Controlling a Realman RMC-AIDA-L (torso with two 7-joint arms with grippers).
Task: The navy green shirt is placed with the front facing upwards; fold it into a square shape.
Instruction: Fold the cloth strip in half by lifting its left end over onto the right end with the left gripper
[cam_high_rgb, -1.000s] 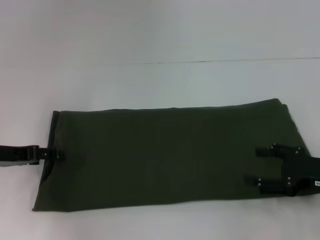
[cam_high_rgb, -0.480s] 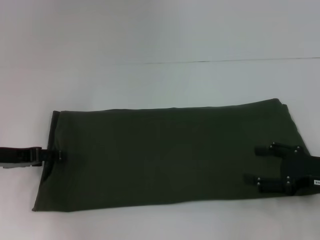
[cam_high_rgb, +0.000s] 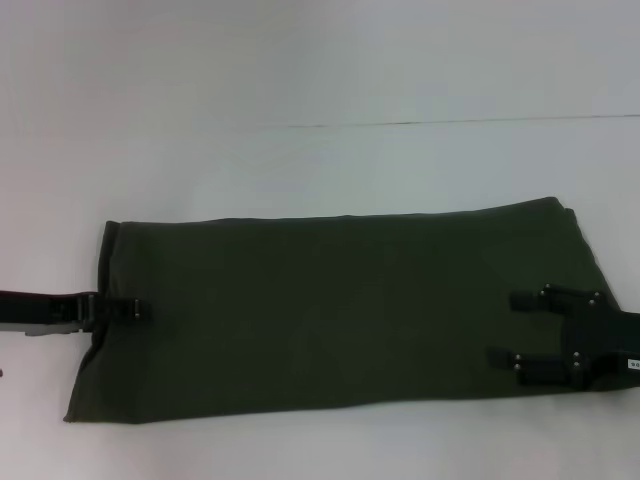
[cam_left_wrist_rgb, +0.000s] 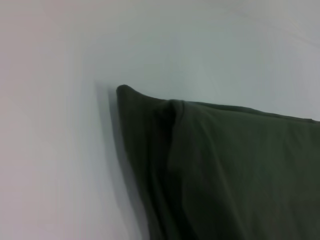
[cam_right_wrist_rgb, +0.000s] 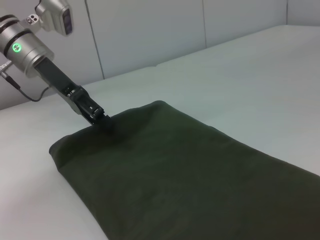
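Observation:
The navy green shirt (cam_high_rgb: 330, 310) lies folded into a long band across the white table, with no print showing. My left gripper (cam_high_rgb: 135, 309) reaches in from the left, seen edge-on, and its tip lies over the shirt's left short edge. The right wrist view shows that same left gripper (cam_right_wrist_rgb: 103, 121) at the shirt's far end (cam_right_wrist_rgb: 165, 165). The left wrist view holds only the shirt's edge (cam_left_wrist_rgb: 225, 165), slightly rumpled. My right gripper (cam_high_rgb: 510, 328) is open, its two fingers lying apart over the shirt's right end.
The white table (cam_high_rgb: 320, 160) stretches behind the shirt, with a thin seam line (cam_high_rgb: 450, 122) across it. A narrow strip of table runs between the shirt and the front edge. A pale panelled wall (cam_right_wrist_rgb: 150, 35) stands beyond the table.
The left gripper's tip has slid right, from the shirt's left edge to a little further over the cloth. The right gripper and the shirt have stayed put.

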